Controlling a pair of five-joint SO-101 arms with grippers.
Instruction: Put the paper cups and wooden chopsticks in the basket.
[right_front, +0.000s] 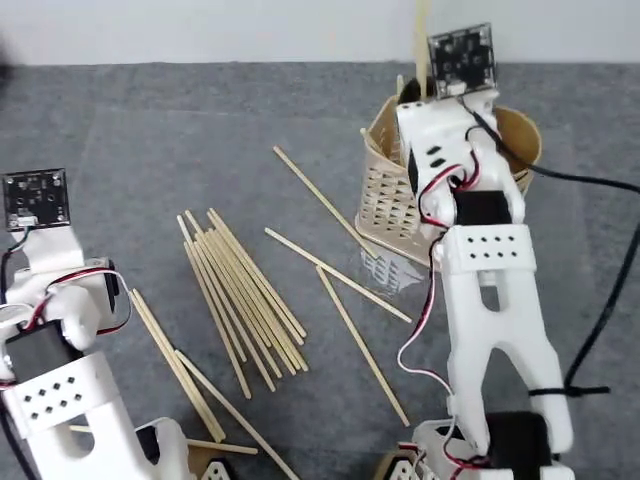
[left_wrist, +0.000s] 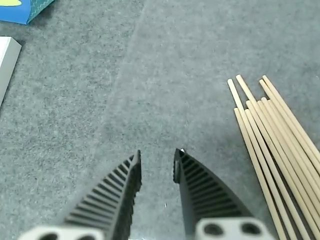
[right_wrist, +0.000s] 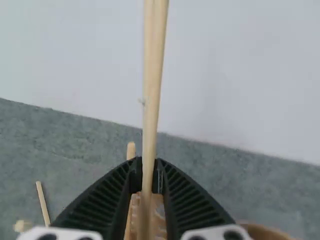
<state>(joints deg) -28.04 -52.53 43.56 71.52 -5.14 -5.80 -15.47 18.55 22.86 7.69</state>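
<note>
Right claw (right_wrist: 145, 172): clenched on upright chopstick (right_wrist: 152, 75), above basket (right_front: 385, 205) near desk's (right_front: 150, 130) far edge.
Left claw (left_wrist: 156, 160): released, empty, near left edge.
Loose chopsticks (right_front: 245, 300): scattered mid-desk.

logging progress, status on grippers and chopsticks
Right gripper shut on held chopsticks, upright over basket. Left gripper open, empty, beside loose chopsticks on table. Nothing in the way.

Soft, even light falls across the grey counter (right_front: 150, 150); shadows under the loose chopsticks (right_front: 245, 300) are faint, and the far white wall (right_wrist: 240, 65) looks bright without glare.
</note>
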